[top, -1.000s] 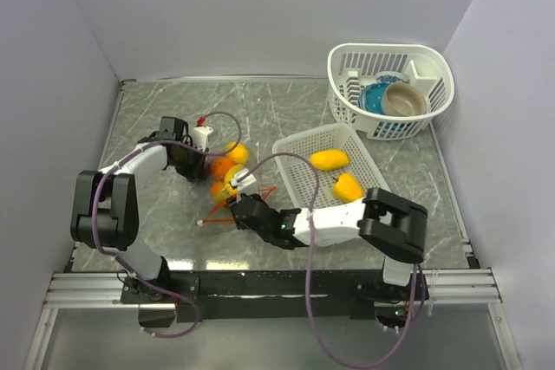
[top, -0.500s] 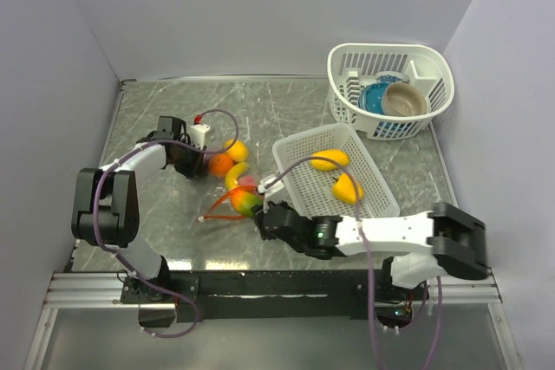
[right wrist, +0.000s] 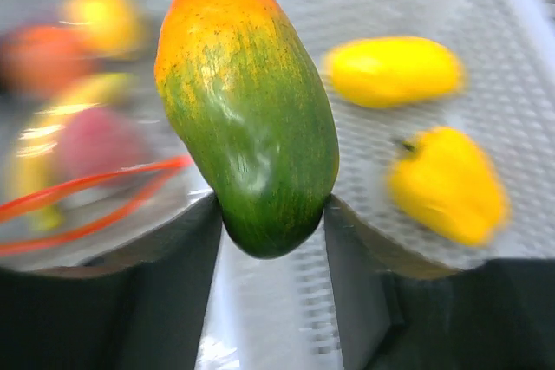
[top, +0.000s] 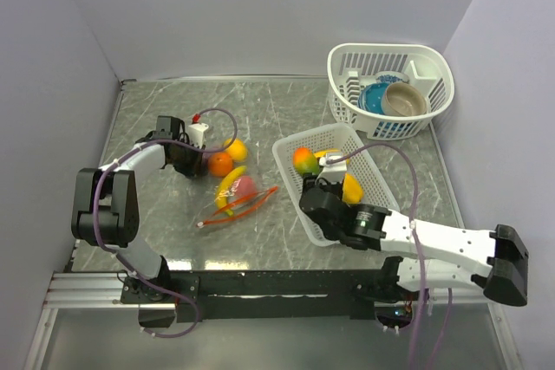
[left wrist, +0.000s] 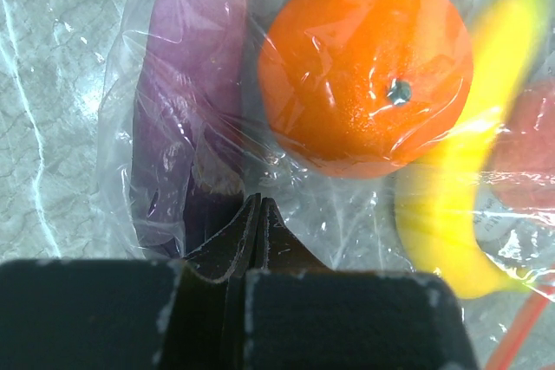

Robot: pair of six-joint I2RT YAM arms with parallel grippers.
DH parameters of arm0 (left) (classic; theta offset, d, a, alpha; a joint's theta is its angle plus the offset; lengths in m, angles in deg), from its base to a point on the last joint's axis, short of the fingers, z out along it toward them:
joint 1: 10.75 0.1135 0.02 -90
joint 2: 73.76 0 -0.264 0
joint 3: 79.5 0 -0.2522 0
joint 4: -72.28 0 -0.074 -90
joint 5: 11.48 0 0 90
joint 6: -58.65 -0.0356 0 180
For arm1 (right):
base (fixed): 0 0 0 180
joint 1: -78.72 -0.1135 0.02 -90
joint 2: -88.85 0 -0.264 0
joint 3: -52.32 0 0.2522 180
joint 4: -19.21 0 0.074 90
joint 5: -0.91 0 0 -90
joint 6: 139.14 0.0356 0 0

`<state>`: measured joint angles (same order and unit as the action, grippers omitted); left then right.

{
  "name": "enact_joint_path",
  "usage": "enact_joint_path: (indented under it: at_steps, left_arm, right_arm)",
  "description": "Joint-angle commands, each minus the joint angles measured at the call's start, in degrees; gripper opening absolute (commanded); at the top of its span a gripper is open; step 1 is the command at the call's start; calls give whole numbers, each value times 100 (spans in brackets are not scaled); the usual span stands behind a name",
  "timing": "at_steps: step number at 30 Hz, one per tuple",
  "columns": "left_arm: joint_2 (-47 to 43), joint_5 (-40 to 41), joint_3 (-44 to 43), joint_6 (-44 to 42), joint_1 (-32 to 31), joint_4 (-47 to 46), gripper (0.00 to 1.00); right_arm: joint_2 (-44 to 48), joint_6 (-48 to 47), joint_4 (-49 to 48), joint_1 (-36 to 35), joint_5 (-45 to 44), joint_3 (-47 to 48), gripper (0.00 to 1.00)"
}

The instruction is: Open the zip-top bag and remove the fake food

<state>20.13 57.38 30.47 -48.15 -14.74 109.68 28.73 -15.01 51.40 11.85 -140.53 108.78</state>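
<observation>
In the left wrist view, the left fingers [left wrist: 217,257] are pressed fully together and pinch a fold of the zip-top bag [left wrist: 156,41], just beside a purple piece [left wrist: 186,110] of the fake food; an orange [left wrist: 364,67] and a banana [left wrist: 468,171] lie under the same film. The film looks thin, limp and very light, so I judge that it will wrinkle and slide unless it is pinched at an edge and kept pinned. In the right wrist view, the right fingers [right wrist: 169,301] stand about half apart with the lower end of a mango [right wrist: 251,119] between them, above the near rim of the mesh basket [right wrist: 520,67], where two yellow pieces already lie. The mango is glossy, hard and probably light. It may slip from a hold so near its tip, and I think a grip across its middle would be safer. In the top view, the bag rests on the surface [top: 173,110] to the left of the basket, its red-orange strip towards the basket. The orange, the banana and a pink piece [top: 245,188] are in it, and the mango is over the basket's left end.
</observation>
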Motion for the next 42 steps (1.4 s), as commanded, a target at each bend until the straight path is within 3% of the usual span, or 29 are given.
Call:
enact_joint_path:
  at_steps: [1, 2, 6, 10, 12, 15, 16, 19, 20, 23, 26, 28, 30, 31, 32, 35, 36, 39, 42]
  left_arm:
    - [-248, -118, -33, -16, 12, -17, 1]
    - [-248, -126, -42, -8, 12, -8, 1]
    - [-231, -118, -77, 10, 12, -8, 1]
    - [-222, -144, -112, 45, 12, 0, 1]
    - [-213, -127, -130, 45, 3, 9, 1]
    - [-195, -100, -156, 45, 12, 9, 1]
    - [-213, -100, -147, 45, 12, 9, 1]
    - [-195, -100, -165, 36, 12, 27, 1]
    - [-169, -100, -182, 45, 12, 35, 1]
    - [-186, -83, -218, 45, 3, 53, 1]
    - [-213, -83, -244, 36, 12, 88, 1]
    - [-239, -48, -235, 10, 12, 97, 1]
    - [-274, -30, -218, -8, 12, 97, 1]
    - [-274, -12, -209, -34, 12, 115, 1]
    - [-283, -21, -200, -43, 12, 115, 1]
    - [-283, -21, -156, -78, 12, 97, 1]
    - [-283, -21, -156, -78, 12, 97, 1]
    - [-274, -56, -147, -87, 12, 97, 1]
    - [-292, -56, -139, -122, 12, 106, 1]
  right_arm:
    - [-228, 771, 653, 297, -507, -34, 79]
    - [-315, 805, 722, 289, -533, 10, 100]
    - [-466, 473, 644, 166, -586, 353, 100]
    - [-536, -282, -49, -194, -315, 678, 100]
    - [-694, -880, -769, -474, 332, 731, 88]
    - [-1211, -1180, -1377, -817, 1019, 819, 60]
    - [-1578, -1181, -1552, -862, 1161, 871, 41]
    - [-2282, -1215, -1990, -994, 1584, 951, 5]
    - [-2459, -1233, -2106, -1012, 1689, 968, 1]
    - [-3171, -1321, -2353, -1003, 1848, 1205, 0]
    - [-3760, -1435, -2546, -951, 1839, 1495, 6]
    - [-4067, -1436, -2643, -828, 1936, 1689, 19]
    - [-4218, -1392, -2705, -723, 1954, 1794, 23]
    - [-4306, -1365, -2783, -609, 1954, 1821, 34]
    - [-4333, -1365, -2828, -564, 1945, 1838, 38]
    - [-4438, -1391, -2960, -380, 1867, 1917, 67]
    - [-4569, -1374, -2942, -336, 1779, 2022, 87]
    - [-4807, -1348, -2854, -134, 1664, 2225, 94]
    - [-4939, -1347, -2951, 59, 1751, 2348, 95]
